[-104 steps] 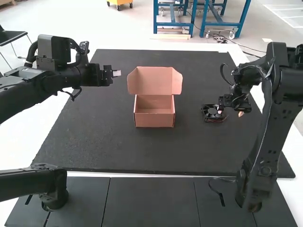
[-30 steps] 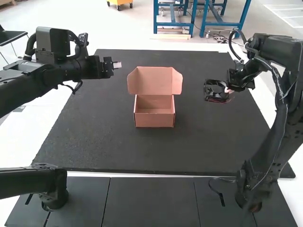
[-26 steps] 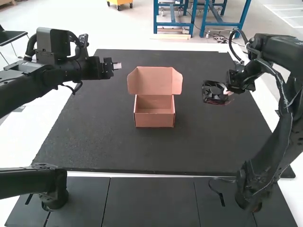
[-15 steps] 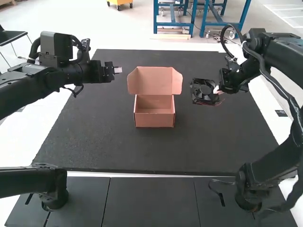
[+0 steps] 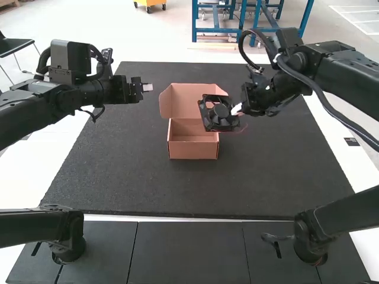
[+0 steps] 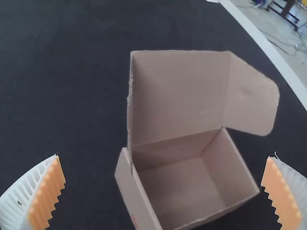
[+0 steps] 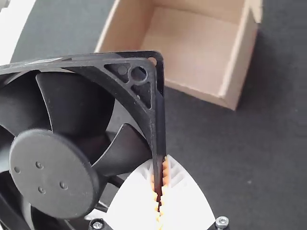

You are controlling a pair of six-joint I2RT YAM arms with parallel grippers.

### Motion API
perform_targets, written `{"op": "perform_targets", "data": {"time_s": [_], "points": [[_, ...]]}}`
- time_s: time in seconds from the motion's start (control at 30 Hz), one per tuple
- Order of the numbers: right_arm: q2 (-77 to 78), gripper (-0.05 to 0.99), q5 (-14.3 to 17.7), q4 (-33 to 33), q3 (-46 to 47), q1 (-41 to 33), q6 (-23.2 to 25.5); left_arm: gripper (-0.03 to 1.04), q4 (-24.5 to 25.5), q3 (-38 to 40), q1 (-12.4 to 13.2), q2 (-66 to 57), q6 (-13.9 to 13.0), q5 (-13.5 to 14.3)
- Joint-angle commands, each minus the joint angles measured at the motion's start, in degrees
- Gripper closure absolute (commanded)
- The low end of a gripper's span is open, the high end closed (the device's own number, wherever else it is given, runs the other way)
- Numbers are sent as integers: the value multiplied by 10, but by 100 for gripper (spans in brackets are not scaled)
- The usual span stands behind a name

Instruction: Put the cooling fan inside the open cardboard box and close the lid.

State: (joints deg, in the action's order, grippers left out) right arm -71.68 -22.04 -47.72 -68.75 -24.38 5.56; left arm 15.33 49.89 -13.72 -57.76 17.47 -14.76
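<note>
right fingers (image 7: 165,175): clamped on the fan's (image 7: 72,143) thin frame edge, orange pads on both sides of it.
fan vs fingers: the grip is on one side of the frame only. Hub and blades stick out past the fingertips, at 9 o'clock of the right gripper (image 5: 240,109) in the high view.
fan pose: on edge, tilted, with the blade face toward the high camera.
fan (image 5: 218,113) location: in the air over the box's right wall, about 2 o'clock from the opening's centre. Not inside yet.
why this hold: my read is that the edge pinch leaves the frame free to drop in flat without the fingers fouling the walls.
box (image 5: 193,148): upright at mid-mat (image 5: 118,171), with the opening up.
lid (image 5: 194,102): standing up on the 12 o'clock side, side flaps out, so it's clear of the drop path.
left fingers (image 6: 45,194): spread wide, holding nothing. The left wrist view looks down on the box (image 6: 144,211) and lid (image 6: 177,96) between them.
left gripper (image 5: 142,90): at 10 o'clock of the box, well apart from it and above the mat, aimed at the lid. Probably staged for the close.
next: the fan needs to shift toward 8 o'clock and go down, and it risks catching on the right wall.
</note>
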Motion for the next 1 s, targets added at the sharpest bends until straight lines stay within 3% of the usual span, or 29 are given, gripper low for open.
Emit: {"op": "perform_targets", "data": {"time_s": [0.0, 0.3, 0.97], "points": [[18, 96, 2, 16, 1, -36, 45, 4, -5, -2, 5, 0, 5, 3], [14, 96, 12, 54, 22, -82, 63, 4, -10, -1, 5, 0, 9, 2], [-116, 96, 33, 139, -10, -83, 39, 4, -18, 3, 5, 4, 16, 3]]}}
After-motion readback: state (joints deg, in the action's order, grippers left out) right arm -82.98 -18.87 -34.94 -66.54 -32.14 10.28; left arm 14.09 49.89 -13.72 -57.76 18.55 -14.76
